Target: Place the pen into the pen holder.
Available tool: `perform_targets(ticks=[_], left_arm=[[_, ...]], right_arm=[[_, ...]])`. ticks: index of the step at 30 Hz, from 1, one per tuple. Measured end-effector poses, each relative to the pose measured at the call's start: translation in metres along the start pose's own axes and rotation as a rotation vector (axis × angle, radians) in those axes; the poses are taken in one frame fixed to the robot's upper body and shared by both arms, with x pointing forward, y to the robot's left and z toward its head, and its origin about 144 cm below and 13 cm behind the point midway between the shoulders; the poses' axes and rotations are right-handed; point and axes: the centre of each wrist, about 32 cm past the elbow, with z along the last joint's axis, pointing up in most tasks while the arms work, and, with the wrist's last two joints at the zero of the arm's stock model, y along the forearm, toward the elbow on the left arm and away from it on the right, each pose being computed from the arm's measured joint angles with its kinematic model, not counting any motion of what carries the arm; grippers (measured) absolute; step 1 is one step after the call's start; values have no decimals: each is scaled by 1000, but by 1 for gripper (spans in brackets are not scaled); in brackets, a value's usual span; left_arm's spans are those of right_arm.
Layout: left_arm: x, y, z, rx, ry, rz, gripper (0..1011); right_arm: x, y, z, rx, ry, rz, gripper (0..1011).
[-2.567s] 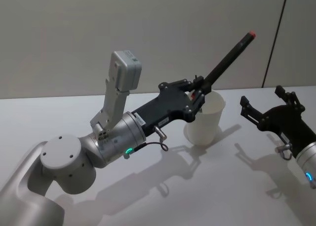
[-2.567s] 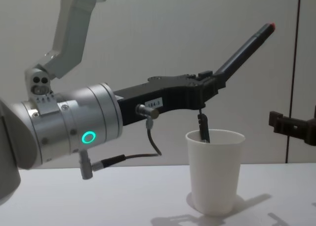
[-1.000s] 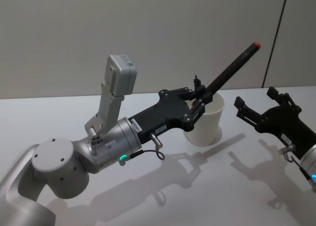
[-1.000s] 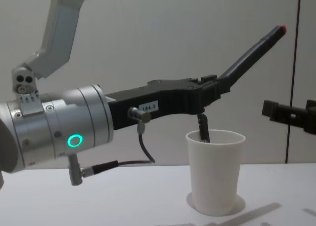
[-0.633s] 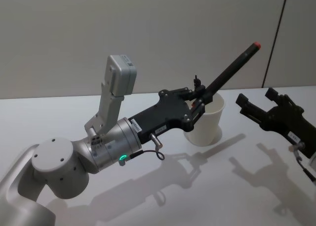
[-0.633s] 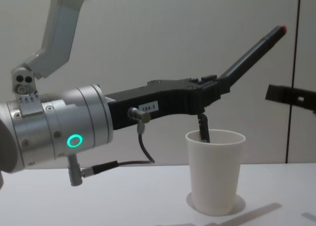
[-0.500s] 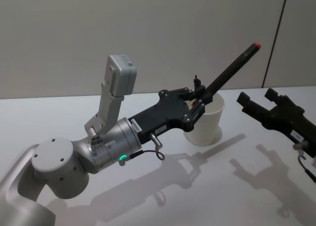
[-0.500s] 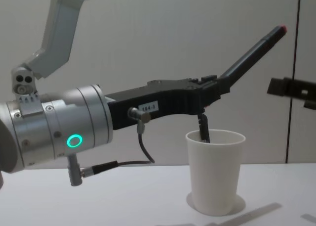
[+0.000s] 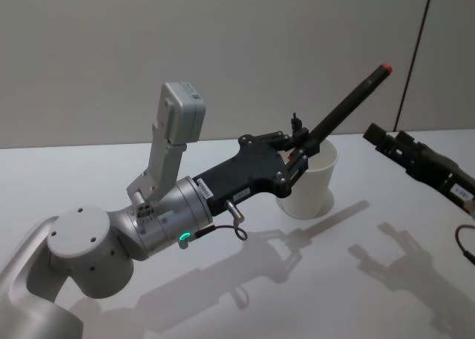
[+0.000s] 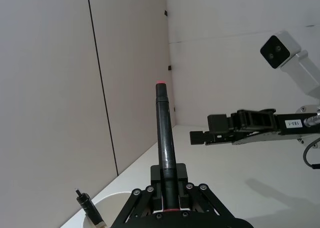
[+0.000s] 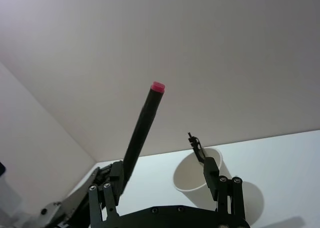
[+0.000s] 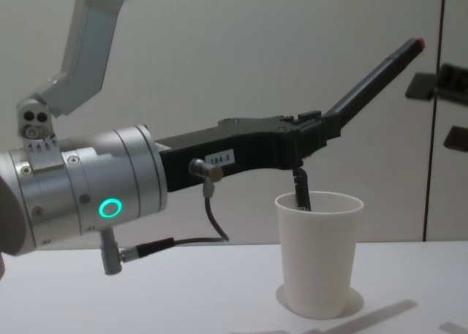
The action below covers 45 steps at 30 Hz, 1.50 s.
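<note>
Two grippers share the head view. The left gripper (image 9: 297,145) reaches in from the lower left over the white table (image 9: 334,280) and pinches the lower end of a black pen (image 9: 345,101). The pen slants up and to the right, its red tip highest. We see the white paper cup (image 9: 310,187) standing upright on the table just under and behind this gripper; the pen is above the cup, not inside it. The right gripper (image 9: 386,136) hangs at the right edge, apart from both pen and cup. From the left wrist we look along the pen (image 10: 165,133), which is clamped at its base, with the cup (image 10: 107,208) just beside it. The right gripper (image 10: 200,130) is farther off and side-on. From the right wrist, that gripper's own fingers (image 11: 220,188) stand spread wide with nothing between them. They frame the tilted pen (image 11: 142,125) and the cup (image 11: 187,180) beyond. In the chest view the left gripper (image 12: 318,129) sits over the left part of the cup (image 12: 319,261), and the pen (image 12: 373,78) rises from it toward the upper right. A thin dark stub (image 12: 300,191) dips past the rim; we cannot tell what it is. The right gripper shows at the right edge, higher than the rim.
</note>
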Motion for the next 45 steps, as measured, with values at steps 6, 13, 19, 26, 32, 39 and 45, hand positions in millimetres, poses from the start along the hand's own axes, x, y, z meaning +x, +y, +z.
perform_targets(ticks=[6,13,19,26,32,39,45], left_arm=[[0,0,0,0,0,0,171],[0,0,0,0,0,0,171],[0,0,0,0,0,0,171],[0,0,0,0,0,0,171],[0,0,0,0,0,0,171],[0,0,0,0,0,0,171],[0,0,0,0,0,0,171]], right_arm=[[-1,2,6,5,112,34,1001],[-3,8,10,19,229,72,1001],[-9,18,11,34,321,99,1001],[-15,25,10,46,372,101,1001],[-19,29,9,55,397,96,1001],[-23,32,8,67,418,84,1001],[-25,35,7,73,428,77,1001]])
